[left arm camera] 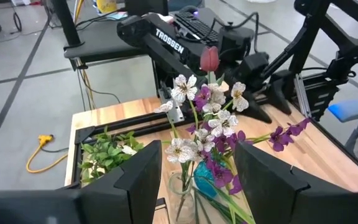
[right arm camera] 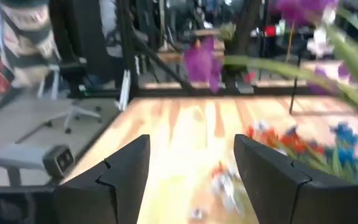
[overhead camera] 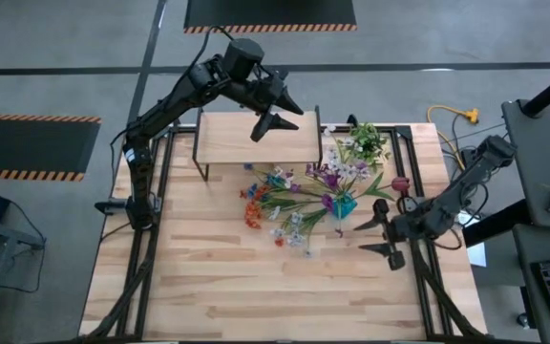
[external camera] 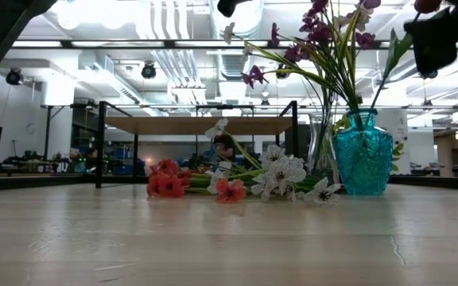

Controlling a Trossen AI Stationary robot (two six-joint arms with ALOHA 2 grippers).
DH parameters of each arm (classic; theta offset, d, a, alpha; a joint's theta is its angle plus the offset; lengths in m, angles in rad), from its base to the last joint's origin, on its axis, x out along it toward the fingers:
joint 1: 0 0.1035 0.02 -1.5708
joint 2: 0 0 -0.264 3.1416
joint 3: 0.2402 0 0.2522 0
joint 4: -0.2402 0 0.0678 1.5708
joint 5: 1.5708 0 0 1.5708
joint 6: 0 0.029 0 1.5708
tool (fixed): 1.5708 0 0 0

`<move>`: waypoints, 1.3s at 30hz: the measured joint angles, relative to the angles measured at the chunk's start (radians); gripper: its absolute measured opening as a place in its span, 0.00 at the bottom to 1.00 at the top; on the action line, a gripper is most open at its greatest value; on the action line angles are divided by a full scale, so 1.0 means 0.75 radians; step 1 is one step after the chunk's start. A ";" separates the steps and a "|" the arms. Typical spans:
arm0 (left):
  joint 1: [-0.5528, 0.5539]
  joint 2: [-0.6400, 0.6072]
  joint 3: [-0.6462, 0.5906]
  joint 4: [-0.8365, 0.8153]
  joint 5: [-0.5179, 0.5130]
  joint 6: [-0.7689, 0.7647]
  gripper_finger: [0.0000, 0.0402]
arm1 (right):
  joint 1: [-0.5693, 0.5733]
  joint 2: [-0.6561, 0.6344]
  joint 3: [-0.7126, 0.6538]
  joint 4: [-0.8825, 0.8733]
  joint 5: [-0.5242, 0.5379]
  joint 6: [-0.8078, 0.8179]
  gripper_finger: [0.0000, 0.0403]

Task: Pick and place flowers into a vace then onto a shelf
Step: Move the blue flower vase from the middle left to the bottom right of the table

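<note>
Several loose flowers (overhead camera: 285, 205) lie flat on the table in front of the shelf (overhead camera: 256, 139), with orange (external camera: 165, 184) and white (external camera: 285, 175) blooms. More flowers (left arm camera: 204, 134), purple, white and one dark red bloom (left arm camera: 209, 58), stand upright with their stems in a teal vase (overhead camera: 344, 204) (external camera: 362, 155) and a clear glass vase (external camera: 321, 143) beside it. My left gripper (overhead camera: 278, 125) (left arm camera: 197, 186) hangs open over the shelf's right part. My right gripper (overhead camera: 359, 238) (right arm camera: 191, 180) is open, raised off the table, near and to the right of the teal vase.
A small leafy potted plant (overhead camera: 366, 141) stands at the shelf's right end, behind the vases. Black frame rails (overhead camera: 413, 162) run along the table's edges. Bare wooden tabletop (overhead camera: 256, 287) stretches across the near half. A yellow cable (overhead camera: 456, 117) lies beyond the far right corner.
</note>
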 joint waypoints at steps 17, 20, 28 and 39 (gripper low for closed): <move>0.000 0.001 0.000 -0.002 0.001 0.000 0.46 | 0.000 0.294 0.312 -1.026 0.436 0.781 0.56; 0.001 0.001 0.000 -0.002 0.001 0.006 0.46 | 0.000 0.335 0.336 -1.153 0.489 0.922 0.56; 0.001 0.003 0.000 -0.009 0.001 0.014 0.46 | -0.015 0.352 0.245 -1.167 0.576 1.181 0.59; 0.001 0.003 0.000 -0.008 0.001 0.015 0.46 | -0.049 0.360 0.164 -1.001 0.723 1.153 0.81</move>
